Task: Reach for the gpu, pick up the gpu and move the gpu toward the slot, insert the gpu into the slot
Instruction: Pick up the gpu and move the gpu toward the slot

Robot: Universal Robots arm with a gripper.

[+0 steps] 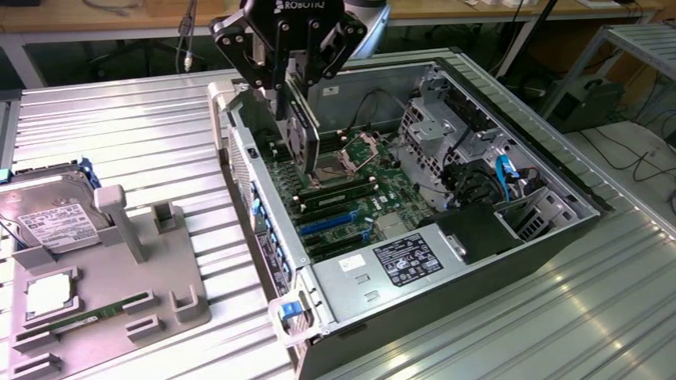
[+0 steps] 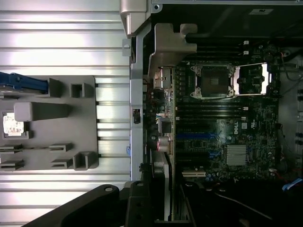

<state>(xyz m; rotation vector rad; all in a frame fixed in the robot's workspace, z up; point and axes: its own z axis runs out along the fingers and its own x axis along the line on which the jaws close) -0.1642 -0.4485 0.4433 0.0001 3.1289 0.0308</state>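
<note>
Exterior view: "ROBOTIQ" lettering (image 1: 307, 7) above the fingers (image 1: 281, 95), gpu (image 1: 304, 134) between them.

so colour-wise: the gpu (image 1: 306, 150) is dark grey-black, the slot (image 1: 322, 225) is bright blue against a green motherboard (image 1: 393, 184), the gripper (image 1: 298, 99) is black with white lettering, the tray (image 1: 116, 293) is plain grey, and the table (image 1: 148, 134) is silvery with ribbed stripes.
</note>
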